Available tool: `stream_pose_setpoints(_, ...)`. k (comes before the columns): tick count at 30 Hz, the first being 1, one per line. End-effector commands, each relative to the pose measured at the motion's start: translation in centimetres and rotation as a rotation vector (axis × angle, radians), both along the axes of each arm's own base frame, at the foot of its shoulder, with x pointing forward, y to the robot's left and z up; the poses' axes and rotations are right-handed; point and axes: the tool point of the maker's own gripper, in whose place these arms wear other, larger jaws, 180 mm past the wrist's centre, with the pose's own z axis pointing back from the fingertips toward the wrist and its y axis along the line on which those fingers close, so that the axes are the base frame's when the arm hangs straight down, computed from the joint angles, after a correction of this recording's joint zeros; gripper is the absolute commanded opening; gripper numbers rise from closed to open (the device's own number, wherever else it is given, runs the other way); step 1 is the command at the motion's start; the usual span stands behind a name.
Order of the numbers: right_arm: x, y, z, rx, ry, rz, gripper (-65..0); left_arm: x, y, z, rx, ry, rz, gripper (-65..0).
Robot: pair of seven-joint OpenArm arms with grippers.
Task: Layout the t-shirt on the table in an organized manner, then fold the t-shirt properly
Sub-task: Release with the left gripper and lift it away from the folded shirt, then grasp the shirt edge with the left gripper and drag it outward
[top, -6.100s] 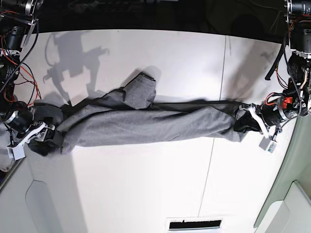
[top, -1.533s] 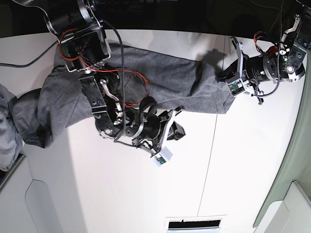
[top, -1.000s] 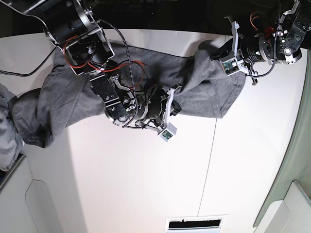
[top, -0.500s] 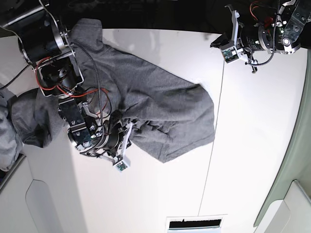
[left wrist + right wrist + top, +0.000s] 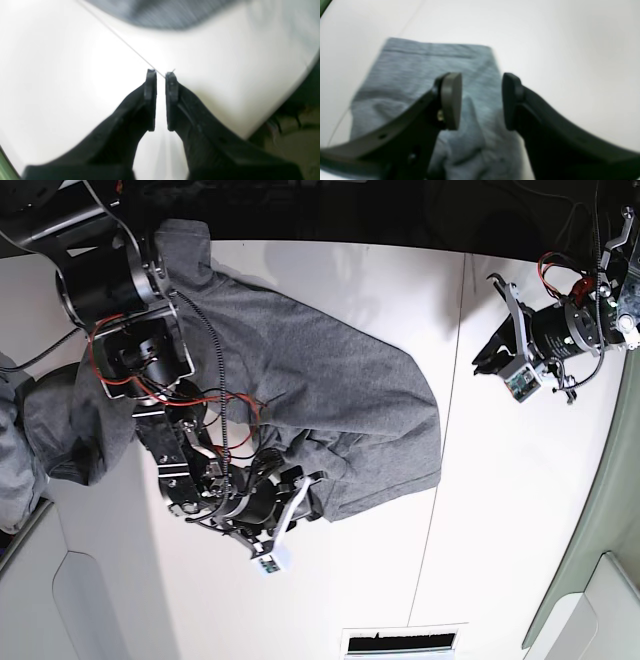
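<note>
Just one t-shirt (image 5: 330,390) sprawls rumpled across the table (image 5: 520,530), toward ten o'clock. Two claws: the right gripper (image 5: 480,100) gapes empty above its hem; the left gripper (image 5: 160,75), slightly parted, holds nothing.

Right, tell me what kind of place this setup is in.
Most likely a robotics lab bench, not a home or laundry. A bare white table holds only a grey t-shirt, worked by two arms with exposed red wiring and wrist cameras: the right gripper and left gripper.
</note>
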Motion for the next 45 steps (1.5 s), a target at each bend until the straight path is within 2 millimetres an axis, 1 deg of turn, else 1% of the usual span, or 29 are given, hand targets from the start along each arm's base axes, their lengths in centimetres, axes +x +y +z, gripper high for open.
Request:
stream_pose_setpoints(1,1.3,1.5,2.5,0.026,-0.069,0.011,-38.2,1.3,-0.3,1.6,-0.028,-0.057,-0.008,-55.8)
stream_pose_setpoints(2,1.1,2.0,2.4,0.012,-0.071,0.012,-37.9,2.1,-0.8,2.2,-0.049,-0.083,-0.003,-55.8)
stream_pose_setpoints(4,0.7,3.1,2.0,-0.01,-0.071,0.016,-33.1,3.7,-1.3,2.8,-0.082,-0.117,0.025,-55.8)
stream_pose_setpoints(5,0.4,3.5,1.6,-0.027,-0.071,0.02,-30.7,4.5,-1.4,2.8,-0.099,-0.127,0.054,-55.8)
stream_pose_setpoints(7,-0.1,3.8,0.9,-0.063,-0.069,0.019,-29.3,6.1,-1.3,2.0,-0.128,-0.127,0.128,-55.8)
stream_pose_setpoints(9,-0.2,2.8,-0.1,-0.11,-0.063,-0.014,-29.4,7.1,-1.7,0.6,-0.156,-0.097,0.17,-55.8)
stream_pose_setpoints(10,-0.3,2.0,-0.8,-0.141,-0.061,-0.035,-29.4,7.4,-2.1,-0.2,-0.171,-0.077,0.18,-55.8)
stream_pose_setpoints(12,-0.8,1.0,-1.9,-0.183,-0.052,-0.045,-29.4,7.9,-3.1,-1.5,-0.198,-0.043,0.19,-55.9)
stream_pose_setpoints(14,-1.7,1.1,-2.9,-0.19,-0.029,-0.033,-29.4,8.5,-4.0,-2.5,-0.227,-0.023,0.202,-55.9)
stream_pose_setpoints(16,-2.6,1.7,-3.8,-0.184,-0.004,-0.02,-29.4,9.1,-4.5,-3.4,-0.25,-0.002,0.225,-55.9)
stream_pose_setpoints(18,-3.2,2.0,-4.3,-0.181,0.012,-0.016,-29.4,9.4,-4.5,-4.3,-0.259,0.023,0.246,-55.9)
stream_pose_setpoints(20,-3.4,1.9,-4.9,-0.19,0.025,-0.021,-29.7,9.3,-4.5,-5.3,-0.262,0.051,0.264,-55.9)
stream_pose_setpoints(21,-3.5,1.8,-5.1,-0.192,0.03,-0.022,-31.6,9.1,-4.3,-5.8,-0.26,0.064,0.272,-55.9)
stream_pose_setpoints(22,-3.6,1.8,-5.3,-0.192,0.032,-0.023,-35.2,8.9,-4.2,-6.2,-0.257,0.073,0.277,-55.9)
stream_pose_setpoints(24,-3.6,2.0,-5.2,-0.184,0.025,-0.015,-44.3,8.7,-3.9,-6.6,-0.252,0.086,0.283,-55.9)
stream_pose_setpoints(26,-3.3,2.3,-4.7,-0.164,-0.004,-0.005,-54.4,8.6,-3.9,-6.8,-0.25,0.09,0.286,-56.7)
stream_pose_setpoints(27,-3.1,2.6,-4.4,-0.154,-0.024,0.004,-60.2,8.6,-3.9,-6.8,-0.25,0.09,0.286,-58.9)
stream_pose_setpoints(28,-2.8,2.8,-4.0,-0.141,-0.043,0.008,-65.0,8.6,-3.8,-6.8,-0.247,0.091,0.285,-62.5)
stream_pose_setpoints(29,-2.7,3.0,-3.7,-0.132,-0.055,0.011,-65.0,8.5,-3.8,-6.9,-0.24,0.093,0.284,-65.0)
stream_pose_setpoints(32,-2.2,3.1,-3.0,-0.122,-0.079,0.011,-65.0,8.2,-3.3,-7.4,-0.201,0.104,0.275,-65.0)
stream_pose_setpoints(37,-1.2,3.1,-1.0,-0.108,-0.137,0.004,-65.0,7.1,-1.3,-8.0,-0.143,0.118,0.272,-65.0)
stream_pose_setpoints(41,-0.1,1.7,0.4,-0.121,-0.185,-0.011,-65.0,5.7,-0.2,-8.9,-0.116,0.145,0.276,-65.0)
stream_pose_setpoints(45,0.7,0.1,0.8,-0.14,-0.203,-0.025,-65.0,4.7,0.2,-9.6,-0.104,0.166,0.278,-65.0)
